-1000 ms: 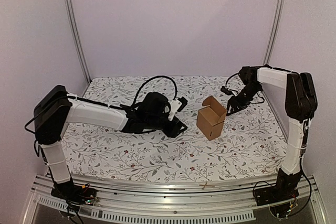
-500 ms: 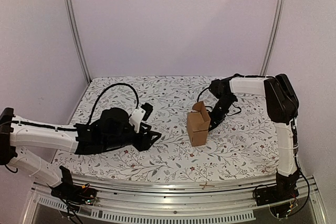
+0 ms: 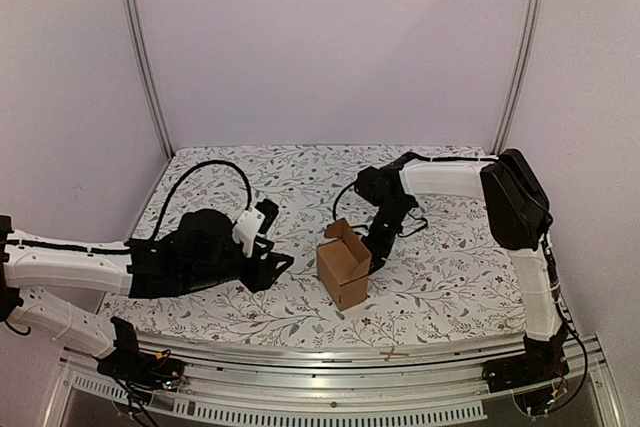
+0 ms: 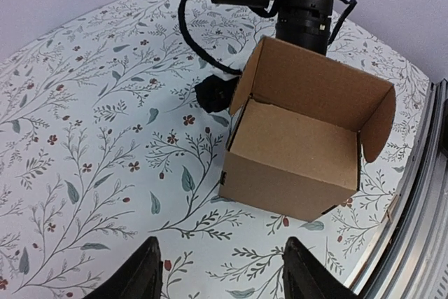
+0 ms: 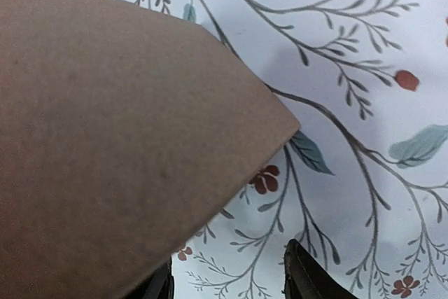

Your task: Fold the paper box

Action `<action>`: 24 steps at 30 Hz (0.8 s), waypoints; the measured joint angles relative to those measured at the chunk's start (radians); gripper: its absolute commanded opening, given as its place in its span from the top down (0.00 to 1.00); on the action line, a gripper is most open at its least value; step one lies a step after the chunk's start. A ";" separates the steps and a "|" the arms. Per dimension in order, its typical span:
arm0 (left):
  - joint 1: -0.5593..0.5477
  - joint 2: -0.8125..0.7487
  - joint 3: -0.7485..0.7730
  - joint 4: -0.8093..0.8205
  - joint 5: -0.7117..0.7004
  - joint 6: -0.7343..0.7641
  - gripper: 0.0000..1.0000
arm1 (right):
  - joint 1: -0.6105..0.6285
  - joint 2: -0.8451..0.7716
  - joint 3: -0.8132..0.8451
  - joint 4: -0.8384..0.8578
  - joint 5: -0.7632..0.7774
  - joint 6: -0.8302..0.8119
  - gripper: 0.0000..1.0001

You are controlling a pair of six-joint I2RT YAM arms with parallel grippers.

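The paper box point(image 3: 343, 265) is a small brown carton standing on the floral table cloth, its top open with flaps up. In the left wrist view the paper box point(image 4: 301, 145) faces me with its open side, just beyond my open, empty left gripper point(image 4: 224, 274). My left gripper point(image 3: 276, 269) lies left of the box, a short gap away. My right gripper point(image 3: 377, 237) is at the box's far right side, against a flap. In the right wrist view a cardboard panel point(image 5: 119, 138) fills the left, and my right gripper point(image 5: 227, 285) is open, one finger partly under the panel.
The floral cloth point(image 3: 450, 277) covers the table. A metal rail point(image 3: 330, 362) runs along the near edge, close to the box. Black cables point(image 3: 205, 177) loop above the left arm. White walls stand on three sides.
The box has slid toward the near left, with the right arm following behind it. The left arm has drawn back to the left and slightly up.
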 measured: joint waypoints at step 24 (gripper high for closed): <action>0.060 0.368 0.477 -0.282 0.120 0.241 0.55 | -0.122 -0.673 -0.248 0.097 0.136 0.003 0.01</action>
